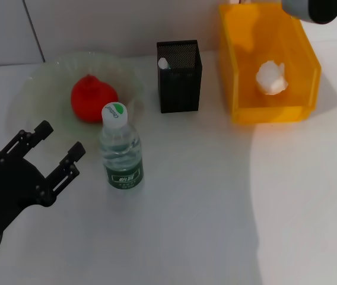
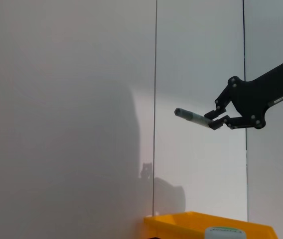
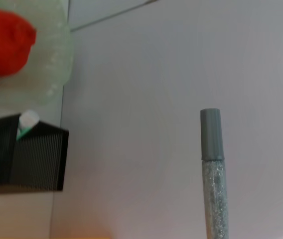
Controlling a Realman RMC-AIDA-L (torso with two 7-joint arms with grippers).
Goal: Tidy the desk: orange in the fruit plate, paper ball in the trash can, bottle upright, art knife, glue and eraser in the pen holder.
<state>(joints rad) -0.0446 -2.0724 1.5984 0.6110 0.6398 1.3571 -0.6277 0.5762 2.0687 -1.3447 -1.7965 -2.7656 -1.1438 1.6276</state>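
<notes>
The right tool (image 2: 212, 121) is hanging high above the far right of the bench (image 1: 216, 208), pinched shut on the end of a slim grey-capped glitter stick, probably the glue (image 2: 191, 117), which is jutting out nearly level from the fingertips. The pen holder (image 1: 180, 76) is standing well off to the left of it, between the fruit plate (image 1: 44, 77) and the trash can (image 1: 239, 89), with a white-tipped item already poking up in one corner. With so little of the glue in the grip and so much overhanging, it is likely to swivel or slip during the carry, and a tilted tip could catch the mesh rim or the item inside. The left tool (image 1: 59, 148) is waiting low at the near left, fingers spread and empty, just beside the upright bottle (image 1: 120, 148); a careless swing could topple it. The orange (image 1: 93, 98) is sitting in the plate, the paper ball (image 1: 272, 77) in the can.
</notes>
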